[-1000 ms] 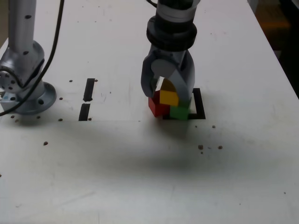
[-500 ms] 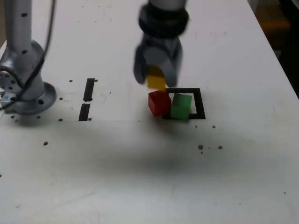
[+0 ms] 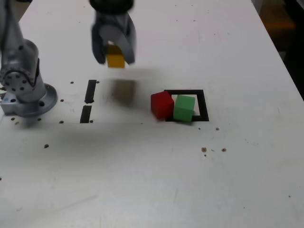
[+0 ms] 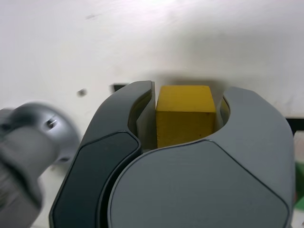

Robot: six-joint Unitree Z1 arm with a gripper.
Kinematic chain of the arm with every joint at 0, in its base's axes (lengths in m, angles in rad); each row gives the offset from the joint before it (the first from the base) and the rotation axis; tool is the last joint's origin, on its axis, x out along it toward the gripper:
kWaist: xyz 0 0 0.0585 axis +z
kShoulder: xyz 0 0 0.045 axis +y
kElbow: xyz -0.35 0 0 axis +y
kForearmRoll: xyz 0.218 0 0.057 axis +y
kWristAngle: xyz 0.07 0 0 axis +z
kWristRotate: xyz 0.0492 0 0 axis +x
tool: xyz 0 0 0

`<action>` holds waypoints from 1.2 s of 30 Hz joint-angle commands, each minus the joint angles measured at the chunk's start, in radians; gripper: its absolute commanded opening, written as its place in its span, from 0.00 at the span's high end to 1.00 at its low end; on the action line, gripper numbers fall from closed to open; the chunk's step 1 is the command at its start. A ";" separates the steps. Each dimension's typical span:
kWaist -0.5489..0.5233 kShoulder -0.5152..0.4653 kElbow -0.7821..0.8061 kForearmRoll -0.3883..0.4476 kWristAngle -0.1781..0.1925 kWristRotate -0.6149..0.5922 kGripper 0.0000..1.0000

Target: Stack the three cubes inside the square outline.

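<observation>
Gripper, upper left of exterior frame, fingers clenched on yellow cube, above table. Red cube and green cube right of centre, at square outline. Bar marks left. Brown patch upper right.

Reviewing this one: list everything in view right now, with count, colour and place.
yellow cube: one, yellow, held between the gripper's fingers above the table
red cube: one, red, on the left edge of the square outline in the exterior view
green cube: one, green, over the outline's near side, right of the red cube
square outline: one, black, on the table
bar marks: two, black, left of the cubes
table: one, white with dark specks, under everything
arm base: one, grey, exterior view's left
gripper: one, grey, shut on the yellow cube
</observation>
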 commanded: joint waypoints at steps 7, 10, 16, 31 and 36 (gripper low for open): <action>0.010 0.049 0.023 -0.103 -0.008 0.020 0.81; 0.010 0.052 0.029 -0.118 -0.013 0.020 0.81; 0.010 0.086 0.044 -0.129 -0.035 0.020 0.60; -0.032 -0.030 -0.052 0.016 -0.056 0.004 0.00; -0.178 -0.072 -0.198 0.126 -0.063 -0.127 0.00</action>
